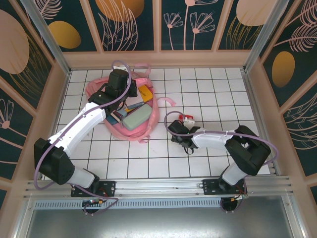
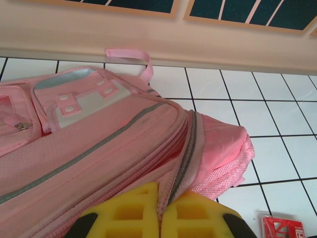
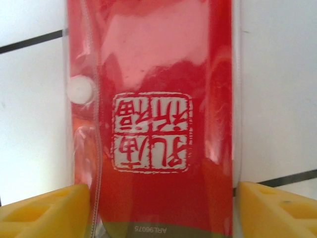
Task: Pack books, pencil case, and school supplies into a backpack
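Observation:
The pink backpack (image 1: 150, 110) lies open at the table's back left, and its zipper edge runs up through the left wrist view (image 2: 124, 144). My left gripper (image 1: 120, 91) (image 2: 162, 210) is shut on the backpack's zipper edge and holds the flap. Inside the opening lie the mint pencil case (image 1: 136, 118) and a yellow book (image 1: 144, 92). A flat red packet (image 1: 187, 119) (image 3: 158, 99) (image 2: 282, 228) with a white stamp lies on the tiles right of the backpack. My right gripper (image 1: 181, 126) (image 3: 163, 198) is open, one yellow finger (image 3: 44, 210) close to each long edge of the packet.
A pink strap (image 1: 168, 100) trails from the backpack toward the packet. Wooden walls with dark floral panels (image 1: 158, 25) close in the back and both sides. White tiles (image 1: 223, 94) stretch out to the right of the packet and in front of the backpack.

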